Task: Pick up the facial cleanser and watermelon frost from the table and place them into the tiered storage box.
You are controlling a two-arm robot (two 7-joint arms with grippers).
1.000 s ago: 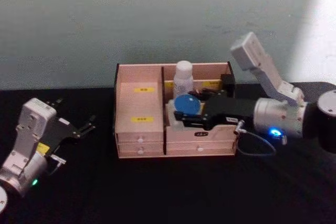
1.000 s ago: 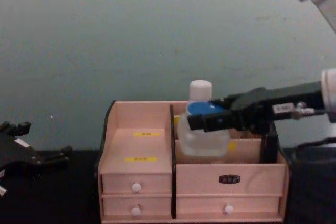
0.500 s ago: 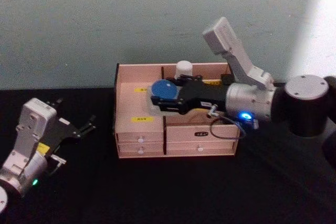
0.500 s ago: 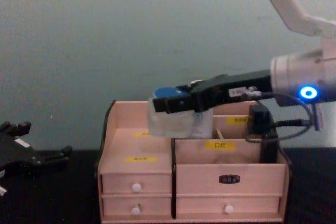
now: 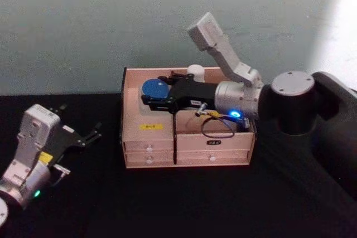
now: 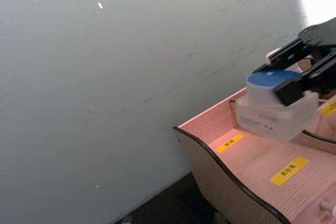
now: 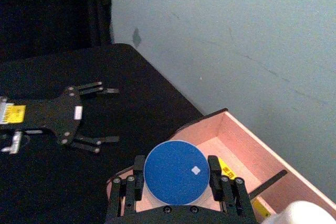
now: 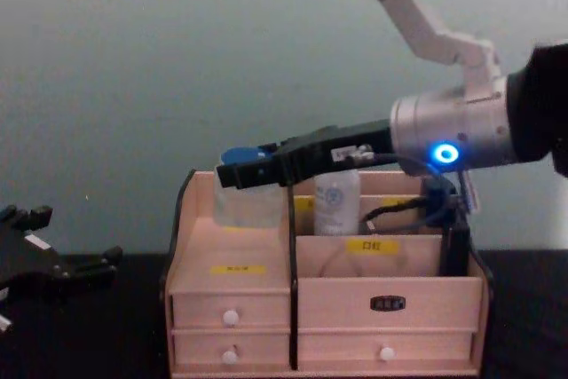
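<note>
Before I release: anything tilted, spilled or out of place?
Nothing stands out. The right gripper holds the blue-lidded clear jar over the pale wooden storage box's left rear tier; the white-capped bottle stands upright inside; the left gripper is parked open at left.

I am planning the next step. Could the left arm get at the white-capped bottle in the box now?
Probably not. The right claw, shut on the blue-lidded jar, stretches over the tiered storage box left of the white-capped bottle, blocking the way from the open left claw.

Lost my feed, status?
Right pincer shut on blue-lidded jar over tiered storage box's left rear tier. Left pincer open, parked left. Nothing in the way.
</note>
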